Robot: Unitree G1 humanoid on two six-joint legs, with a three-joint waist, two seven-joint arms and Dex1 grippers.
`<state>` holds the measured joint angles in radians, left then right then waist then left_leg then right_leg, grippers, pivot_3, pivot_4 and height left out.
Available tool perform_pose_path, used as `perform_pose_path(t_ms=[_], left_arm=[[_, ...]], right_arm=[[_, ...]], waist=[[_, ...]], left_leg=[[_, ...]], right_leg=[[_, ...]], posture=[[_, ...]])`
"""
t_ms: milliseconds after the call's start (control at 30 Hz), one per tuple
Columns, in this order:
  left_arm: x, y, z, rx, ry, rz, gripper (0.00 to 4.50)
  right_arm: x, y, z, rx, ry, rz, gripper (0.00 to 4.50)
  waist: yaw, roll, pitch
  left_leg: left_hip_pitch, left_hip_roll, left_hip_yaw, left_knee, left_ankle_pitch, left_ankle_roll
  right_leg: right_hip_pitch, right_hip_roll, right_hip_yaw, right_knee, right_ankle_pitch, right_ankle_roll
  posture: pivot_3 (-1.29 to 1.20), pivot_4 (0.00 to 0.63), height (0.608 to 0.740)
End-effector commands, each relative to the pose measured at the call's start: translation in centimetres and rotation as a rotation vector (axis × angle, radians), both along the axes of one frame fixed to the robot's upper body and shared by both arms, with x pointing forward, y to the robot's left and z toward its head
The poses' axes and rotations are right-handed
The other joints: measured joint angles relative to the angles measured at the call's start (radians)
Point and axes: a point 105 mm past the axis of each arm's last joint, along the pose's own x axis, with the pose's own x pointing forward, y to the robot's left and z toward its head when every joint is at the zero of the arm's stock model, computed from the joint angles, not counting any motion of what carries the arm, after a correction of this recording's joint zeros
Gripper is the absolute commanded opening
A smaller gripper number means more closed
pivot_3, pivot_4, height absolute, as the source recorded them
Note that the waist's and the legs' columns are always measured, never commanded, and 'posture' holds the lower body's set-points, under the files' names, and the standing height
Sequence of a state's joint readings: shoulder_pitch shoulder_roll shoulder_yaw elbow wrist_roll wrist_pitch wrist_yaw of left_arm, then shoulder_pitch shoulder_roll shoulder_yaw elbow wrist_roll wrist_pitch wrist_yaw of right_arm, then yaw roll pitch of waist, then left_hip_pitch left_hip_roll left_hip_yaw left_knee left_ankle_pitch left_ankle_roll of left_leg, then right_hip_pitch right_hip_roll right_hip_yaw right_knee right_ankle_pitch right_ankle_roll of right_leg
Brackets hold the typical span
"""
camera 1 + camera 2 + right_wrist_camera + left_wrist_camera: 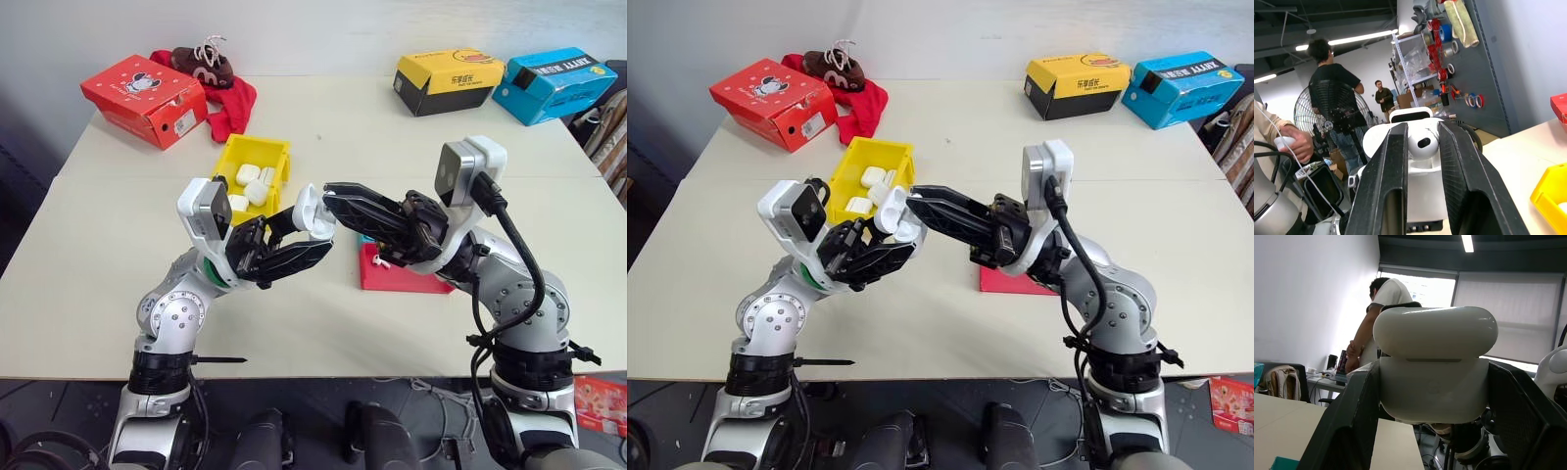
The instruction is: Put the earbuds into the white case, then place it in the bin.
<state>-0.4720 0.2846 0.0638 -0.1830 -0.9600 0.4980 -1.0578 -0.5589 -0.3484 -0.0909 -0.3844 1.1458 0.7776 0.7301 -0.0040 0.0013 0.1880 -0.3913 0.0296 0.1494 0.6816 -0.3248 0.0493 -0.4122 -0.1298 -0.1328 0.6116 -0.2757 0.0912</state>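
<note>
The white case (315, 213) is raised above the table, and my left gripper (309, 233) is shut on its body; in the left wrist view the case (1435, 362) sits between the two black fingers. My right gripper (331, 196) reaches in from the right, shut on one earbud (1422, 142) and holding it right at the top of the case (1415, 171). The case's lid looks raised, but how far I cannot tell. The yellow bin (233, 149) stands on the table just behind both grippers and holds several white cases.
A red tray (392, 276) lies under my right forearm. At the back left are a red box (144, 98), a shoe (203, 65) and a red cloth. At the back right stand a yellow-and-black box (446, 81) and a blue box (554, 83). People stand in the room beyond.
</note>
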Motion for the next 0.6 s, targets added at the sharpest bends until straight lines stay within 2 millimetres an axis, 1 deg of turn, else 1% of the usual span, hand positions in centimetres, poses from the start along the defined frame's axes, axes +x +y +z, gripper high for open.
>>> perform_pose_path(t_ms=[33,100,167,200,233,267,333,367,400,433,467,533,567,600], left_arm=[[-0.7,0.0,1.3,-0.028,-0.077,-0.007,2.80],[-0.6,0.1,1.2,-0.021,-0.077,0.002,2.80],[-0.5,0.4,0.8,-0.002,-0.074,0.020,2.80],[-0.5,0.5,0.7,0.006,-0.072,0.026,2.80],[-0.4,0.7,0.4,0.021,-0.070,0.038,2.80],[-0.4,0.9,0.2,0.031,-0.070,0.045,2.80],[-0.2,2.0,-0.7,0.078,-0.058,0.085,2.80],[-0.2,2.4,-1.0,0.091,-0.055,0.095,2.80],[-0.3,2.8,-1.2,0.108,-0.055,0.108,2.80],[-0.3,3.3,-1.5,0.122,-0.055,0.126,2.80],[-0.3,3.7,-1.6,0.132,-0.055,0.138,2.80],[-0.2,4.6,-1.9,0.152,-0.055,0.168,2.80],[-0.2,5.0,-1.9,0.156,-0.055,0.180,2.80],[-0.2,5.1,-1.9,0.158,-0.055,0.188,2.80]], right_arm=[[-0.5,0.0,-0.2,-0.024,0.009,0.022,1.42],[-0.5,-0.7,0.6,0.000,-0.015,-0.014,2.05],[-0.7,-2.1,1.2,0.008,-0.025,-0.049,2.73],[-0.9,-2.6,1.4,0.008,-0.025,-0.060,3.08],[-1.0,-3.5,1.3,-0.007,-0.021,-0.087,3.37],[-1.1,-4.0,1.3,-0.019,-0.017,-0.103,3.82],[-0.9,-7.0,0.5,-0.081,-0.001,-0.215,4.42],[-0.9,-7.8,0.2,-0.103,0.001,-0.246,4.42],[-0.8,-9.0,-0.3,-0.143,-0.007,-0.296,4.42],[-0.4,-10.9,-1.5,-0.204,-0.022,-0.377,4.42],[-0.3,-12.2,-2.4,-0.256,-0.034,-0.427,4.42],[0.8,-17.3,-5.5,-0.443,-0.095,-0.615,4.42],[1.1,-19.6,-7.2,-0.562,-0.122,-0.672,4.42],[1.0,-21.2,-8.4,-0.653,-0.142,-0.692,4.42]], waist=[[0.000,0.000,0.000],[0.000,0.000,0.000],[0.003,0.000,0.000],[0.004,0.000,0.000],[0.004,0.000,0.000],[0.004,0.000,0.000],[0.004,0.000,0.000],[0.004,0.000,0.000],[0.004,0.000,0.000],[0.004,0.000,0.000],[0.005,0.000,0.000],[0.007,0.000,0.000],[0.008,0.000,0.000],[0.009,0.000,0.000]], left_leg=[[0.000,0.000,0.000,0.000,0.000,0.000],[0.000,0.000,0.000,0.000,0.000,0.000],[0.000,0.000,0.000,0.000,0.000,0.000],[0.000,0.000,0.000,0.000,0.000,0.000],[-0.001,0.000,-0.001,0.000,0.000,0.000],[-0.001,-0.001,-0.001,0.000,-0.001,0.001],[-0.001,-0.001,-0.001,0.000,-0.002,0.002],[-0.001,-0.001,-0.001,-0.001,-0.003,0.002],[-0.001,-0.001,-0.001,-0.001,-0.003,0.002],[-0.002,0.000,-0.001,-0.001,-0.004,0.002],[-0.002,0.000,0.000,-0.002,-0.004,0.002],[-0.002,0.000,0.000,-0.002,-0.004,0.002],[-0.001,-0.001,0.000,-0.001,-0.004,0.003],[-0.001,-0.002,0.001,-0.001,-0.005,0.004]], right_leg=[[0.000,0.000,0.000,0.000,0.000,0.000],[0.000,0.000,0.000,0.000,0.000,0.000],[0.000,-0.001,0.000,-0.001,0.000,0.000],[0.000,-0.001,0.000,-0.001,0.000,0.000],[0.000,-0.001,0.000,-0.001,0.000,0.000],[0.000,-0.001,0.000,-0.001,0.000,0.000],[0.000,-0.001,0.000,-0.002,0.000,0.000],[0.000,-0.001,-0.001,-0.003,0.000,0.000],[0.000,-0.001,-0.001,-0.004,0.000,0.000],[0.000,-0.001,-0.001,-0.004,0.000,0.000],[0.000,0.000,-0.001,-0.005,0.000,0.000],[0.001,0.001,-0.001,-0.008,0.000,0.000],[0.001,0.003,-0.001,-0.010,0.000,0.001],[0.002,0.005,-0.001,-0.011,0.001,0.002]], posture=[[0.00,0.150,0.740],[0.00,0.150,0.740],[0.00,0.150,0.740],[0.00,0.150,0.740],[0.00,0.150,0.740],[0.00,0.150,0.740],[0.00,0.150,0.740],[0.00,0.150,0.740],[0.00,0.150,0.740],[0.00,0.150,0.740],[0.00,0.150,0.740],[0.00,0.150,0.740],[0.00,0.150,0.740],[0.00,0.150,0.740]])
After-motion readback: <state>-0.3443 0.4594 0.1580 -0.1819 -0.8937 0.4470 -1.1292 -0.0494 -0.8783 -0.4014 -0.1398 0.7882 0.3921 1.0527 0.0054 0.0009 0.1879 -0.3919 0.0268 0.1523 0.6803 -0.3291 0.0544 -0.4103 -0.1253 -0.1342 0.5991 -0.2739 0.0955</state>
